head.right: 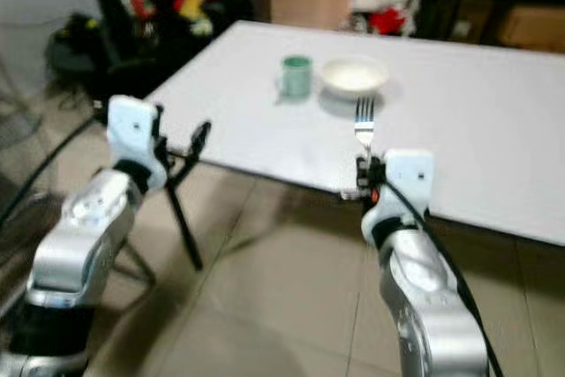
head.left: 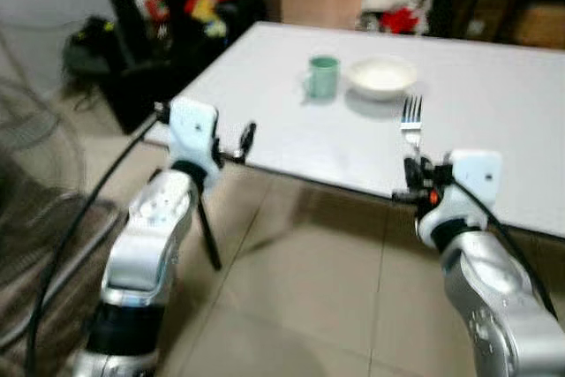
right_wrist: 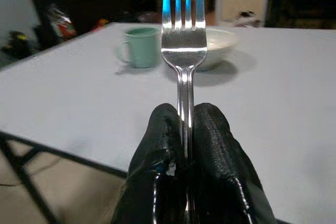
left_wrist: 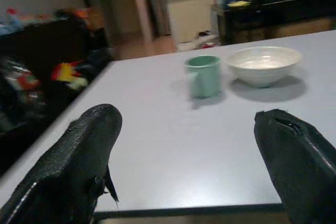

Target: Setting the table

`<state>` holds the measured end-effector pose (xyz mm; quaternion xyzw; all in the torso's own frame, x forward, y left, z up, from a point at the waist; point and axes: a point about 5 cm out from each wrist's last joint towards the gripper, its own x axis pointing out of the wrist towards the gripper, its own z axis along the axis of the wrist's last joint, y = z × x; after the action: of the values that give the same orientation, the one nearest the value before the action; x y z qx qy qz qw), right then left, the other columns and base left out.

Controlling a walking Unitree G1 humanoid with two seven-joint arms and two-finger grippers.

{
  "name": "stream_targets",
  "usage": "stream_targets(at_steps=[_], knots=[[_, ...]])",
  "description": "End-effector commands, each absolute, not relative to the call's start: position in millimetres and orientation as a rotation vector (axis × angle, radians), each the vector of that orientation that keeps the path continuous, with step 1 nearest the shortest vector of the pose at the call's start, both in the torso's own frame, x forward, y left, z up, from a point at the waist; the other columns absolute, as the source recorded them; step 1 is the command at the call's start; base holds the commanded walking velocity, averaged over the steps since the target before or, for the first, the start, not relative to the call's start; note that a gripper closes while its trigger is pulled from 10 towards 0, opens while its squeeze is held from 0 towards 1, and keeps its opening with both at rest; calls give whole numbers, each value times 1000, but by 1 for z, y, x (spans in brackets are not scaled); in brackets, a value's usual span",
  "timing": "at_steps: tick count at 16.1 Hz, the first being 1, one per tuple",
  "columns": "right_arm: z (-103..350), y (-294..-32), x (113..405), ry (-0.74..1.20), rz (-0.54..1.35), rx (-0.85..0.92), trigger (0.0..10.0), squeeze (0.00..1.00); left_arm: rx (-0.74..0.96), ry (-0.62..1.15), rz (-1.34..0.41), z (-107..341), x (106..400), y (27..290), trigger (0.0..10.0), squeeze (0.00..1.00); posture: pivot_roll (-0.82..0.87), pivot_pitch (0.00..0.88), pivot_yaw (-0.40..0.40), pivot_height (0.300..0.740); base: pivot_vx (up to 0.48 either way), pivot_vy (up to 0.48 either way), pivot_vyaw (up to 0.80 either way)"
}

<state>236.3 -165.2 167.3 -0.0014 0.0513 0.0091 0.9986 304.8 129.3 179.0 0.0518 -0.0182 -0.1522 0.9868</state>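
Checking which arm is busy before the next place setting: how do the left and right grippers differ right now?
The left gripper has its jaws spread wide and holds nothing; the right gripper is shut on a fork, tines pointing toward the bowl. The left hovers near the table's corner, the right at its near edge. Both face the table.

Fork (right_wrist: 184, 45): polished metal, bright and mirror-like, with sharp reflections along the tines and neck. Right hand (right_wrist: 185, 129): fingers in black, matt, finely grained rubber-like material, pressed together on the fork's handle. Left hand (left_wrist: 194, 166): same black, rough-textured matt covering on both fingers, which stand wide apart. Tabletop (left_wrist: 157, 140): smooth, pale, satin finish with soft shadows. Mug (left_wrist: 203, 76): green, smooth, low sheen. Bowl (left_wrist: 263, 65): white, glazed, glossy. Floor (head.left: 300, 306): beige tiles, semi-gloss. Arm shells (head.left: 150, 236): silver, smooth, metallic-looking.
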Motion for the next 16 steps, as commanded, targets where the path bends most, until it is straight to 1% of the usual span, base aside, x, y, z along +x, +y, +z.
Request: stream_targets(at_steps=[1,8,11,16], knots=[[171,-166,237,87,12,1,10000,0,124,-45,-316,182,305,130,10000,0,-38,0,69,740,319,0,0],[164,-164,231,104,14,14,10000,0,142,-33,-326,179,299,134,10000,0,-22,0,65,740,319,0,0],[161,-163,234,126,24,62,10000,0,141,-25,-319,177,298,136,10000,0,-16,0,53,740,316,0,0],[160,-161,236,132,48,74,10000,0,141,-26,-306,177,298,137,10000,0,-13,0,48,740,314,0,-800]])
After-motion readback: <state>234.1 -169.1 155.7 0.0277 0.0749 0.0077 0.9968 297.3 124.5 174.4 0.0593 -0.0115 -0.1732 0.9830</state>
